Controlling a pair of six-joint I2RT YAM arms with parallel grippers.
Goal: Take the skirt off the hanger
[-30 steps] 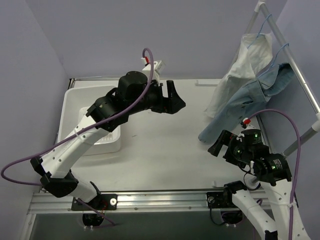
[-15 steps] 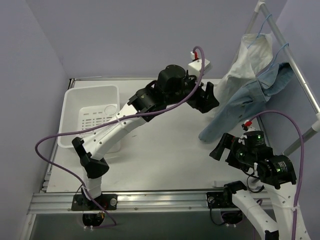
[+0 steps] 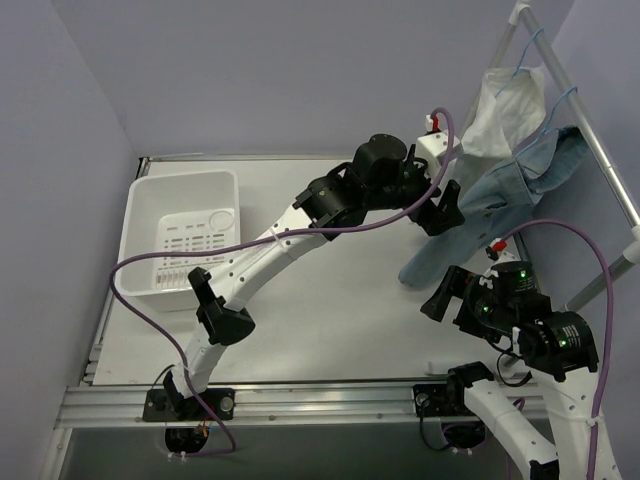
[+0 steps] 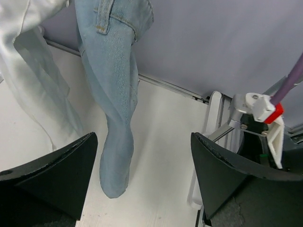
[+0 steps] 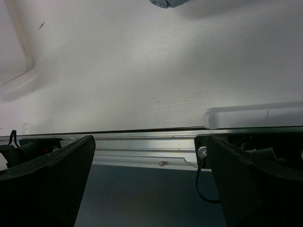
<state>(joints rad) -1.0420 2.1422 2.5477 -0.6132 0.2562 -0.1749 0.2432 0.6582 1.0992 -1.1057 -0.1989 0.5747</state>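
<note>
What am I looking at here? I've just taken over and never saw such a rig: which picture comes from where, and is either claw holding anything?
These are two white robot arms bolted at the near edge of a table, each ending in a two-finger claw. One picture looks down from above and behind them; the other two come from cameras on the wrists, so the dark wedges at their bottom corners are that arm's own fingers. The left gripper is stretched out to the blue denim skirt, which hangs from a rack at the right beside a white garment. Its jaws stand open, with the skirt in front of them, not gripped. The right gripper hangs open over the table, empty. A white basket sits at the left.
</note>
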